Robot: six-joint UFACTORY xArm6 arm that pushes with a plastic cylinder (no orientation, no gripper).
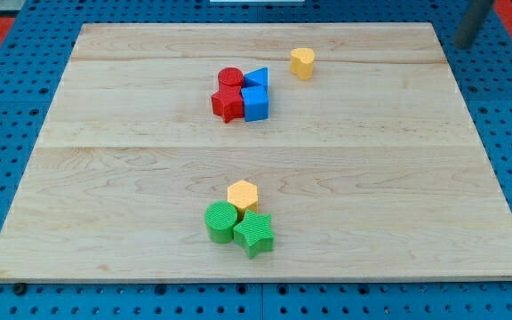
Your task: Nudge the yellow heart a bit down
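The yellow heart [302, 63] stands near the top of the wooden board [105, 178], a little right of the middle. My tip [462, 44] is at the view's top right, just past the board's top right corner, far to the right of the heart and slightly above it. It touches no block.
Left of the heart is a tight cluster: red cylinder [230, 77], blue triangle [257, 78], red star [228, 104], blue cube [255, 103]. Near the bottom middle sit a yellow hexagon [243, 195], green cylinder [220, 221] and green star [254, 233]. Blue pegboard [7, 107] surrounds the board.
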